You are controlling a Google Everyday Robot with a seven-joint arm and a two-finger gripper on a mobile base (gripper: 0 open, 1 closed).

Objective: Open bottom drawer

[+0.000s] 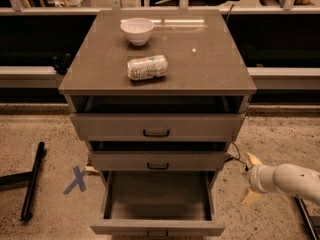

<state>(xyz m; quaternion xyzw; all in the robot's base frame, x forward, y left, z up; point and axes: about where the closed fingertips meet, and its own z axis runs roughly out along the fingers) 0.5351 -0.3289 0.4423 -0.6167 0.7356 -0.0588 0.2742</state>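
Note:
The bottom drawer (157,227) is the lowest of three grey-taupe drawers and stands pulled far out, showing a plain grey, empty box interior. Its small black handle (157,233) sits at the bottom edge of the view. The middle drawer (158,160) and top drawer (156,126) are each pulled out a little. My gripper (248,178) is to the right of the cabinet, level with the bottom drawer and apart from it. It is open and empty, with tan fingers (251,160) spread, on a white arm (287,180).
A white bowl (137,30) and a wrapped packet (147,67) lie on the cabinet top (200,64). A blue tape cross (76,179) and a black bar (33,181) are on the floor at left. A cable (236,154) runs by the cabinet's right side.

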